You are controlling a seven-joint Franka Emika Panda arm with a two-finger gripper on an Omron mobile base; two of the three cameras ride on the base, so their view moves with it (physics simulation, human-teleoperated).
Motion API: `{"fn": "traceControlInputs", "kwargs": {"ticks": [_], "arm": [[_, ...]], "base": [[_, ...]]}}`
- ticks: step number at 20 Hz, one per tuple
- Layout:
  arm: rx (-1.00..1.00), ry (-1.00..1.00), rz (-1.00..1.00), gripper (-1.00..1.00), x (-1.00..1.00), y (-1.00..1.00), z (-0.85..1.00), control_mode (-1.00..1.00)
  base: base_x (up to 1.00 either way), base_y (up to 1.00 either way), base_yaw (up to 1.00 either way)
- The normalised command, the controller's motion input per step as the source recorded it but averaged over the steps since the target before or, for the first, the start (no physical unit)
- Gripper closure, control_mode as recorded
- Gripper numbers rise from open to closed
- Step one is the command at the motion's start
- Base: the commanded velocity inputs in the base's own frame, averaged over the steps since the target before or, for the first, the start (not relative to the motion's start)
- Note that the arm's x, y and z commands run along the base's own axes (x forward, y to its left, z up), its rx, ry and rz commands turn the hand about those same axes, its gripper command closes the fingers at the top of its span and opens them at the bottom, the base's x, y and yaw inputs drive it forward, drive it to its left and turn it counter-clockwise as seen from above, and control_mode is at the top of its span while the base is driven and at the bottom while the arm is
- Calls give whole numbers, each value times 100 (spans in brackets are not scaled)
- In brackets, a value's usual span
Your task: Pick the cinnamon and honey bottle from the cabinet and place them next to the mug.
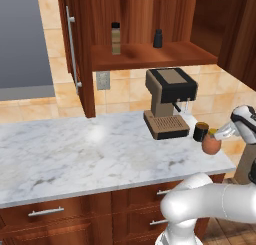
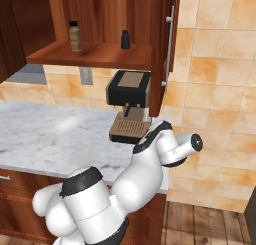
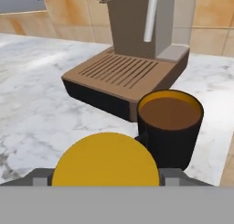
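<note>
Squat orange-brown honey jar with yellow lid sits in your jaws, just beside the dark mug, near the marble desk's right edge.

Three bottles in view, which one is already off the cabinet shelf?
The honey bottle, orange-brown and round-bellied with a yellow lid, is down at the counter beside the mug. The tan cinnamon and the small black bottle stand on the shelf.
</note>
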Motion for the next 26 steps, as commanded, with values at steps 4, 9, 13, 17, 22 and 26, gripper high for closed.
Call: {"fn": "traceControlInputs", "kwargs": {"ticks": [4, 9, 13, 17, 22, 26], "arm": [[-5, -5, 0, 100, 0, 2, -6, -100], [0, 0, 0, -100, 0, 0, 0, -100], [0, 0, 0, -100, 0, 0, 0, -100], [0, 0, 0, -100, -4, 0, 0, -100], [0, 0, 0, -100, -2, 1, 3, -100], [0, 0, 0, -100, -2, 10, 18, -100]], "base": [[0, 0, 0], [0, 0, 0], [0, 0, 0], [0, 0, 0], [0, 0, 0], [0, 0, 0]]}}
